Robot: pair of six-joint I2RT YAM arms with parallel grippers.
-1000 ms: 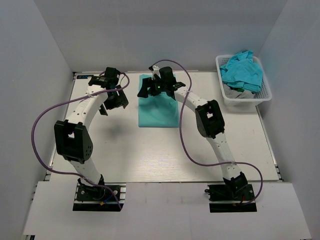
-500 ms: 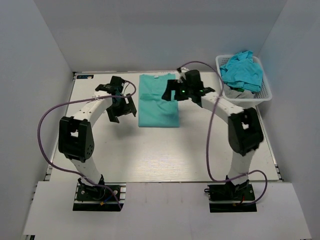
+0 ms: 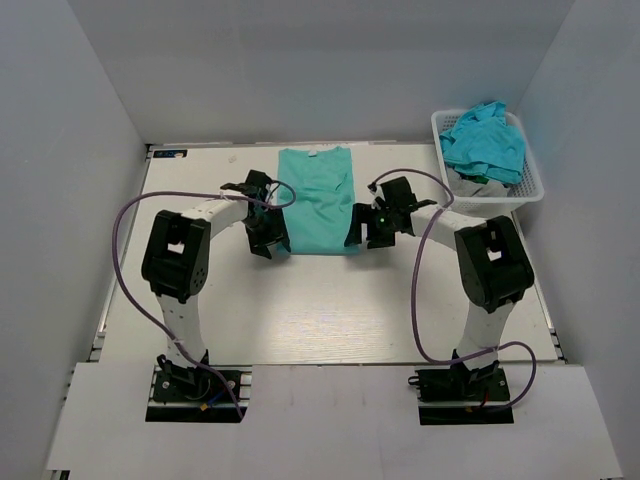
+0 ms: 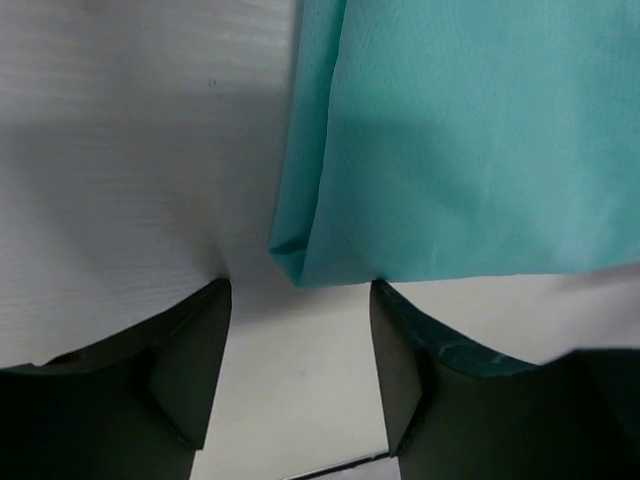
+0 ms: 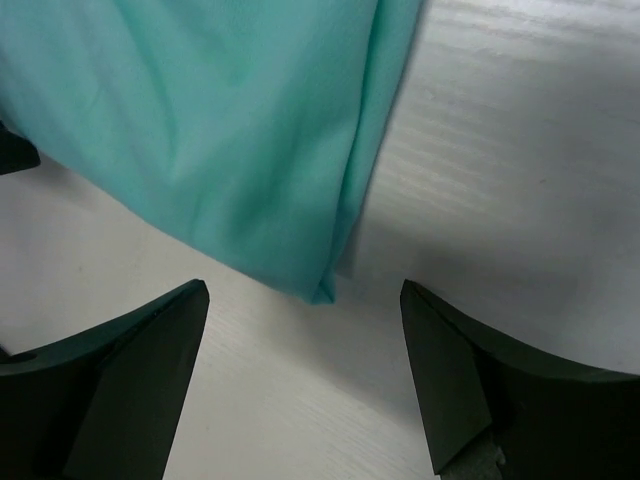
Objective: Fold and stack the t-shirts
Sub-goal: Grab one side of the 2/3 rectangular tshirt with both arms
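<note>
A teal t-shirt (image 3: 318, 200) lies flat on the table, folded into a long rectangle, its white neck label at the far end. My left gripper (image 3: 274, 243) is open at the shirt's near left corner; the left wrist view shows that corner (image 4: 296, 262) just ahead of the open gripper (image 4: 300, 330). My right gripper (image 3: 362, 232) is open at the near right corner, which shows in the right wrist view (image 5: 322, 290) between the open gripper (image 5: 305, 340). Both are empty. More turquoise t-shirts (image 3: 485, 142) are heaped in the basket.
A white lattice basket (image 3: 492, 195) stands at the table's far right corner. Purple cables loop from both arms over the table. Grey walls close in the table on the left, back and right.
Both grippers have moved to the shirt's near corners. The shirt now lies with its neck end uncovered.
</note>
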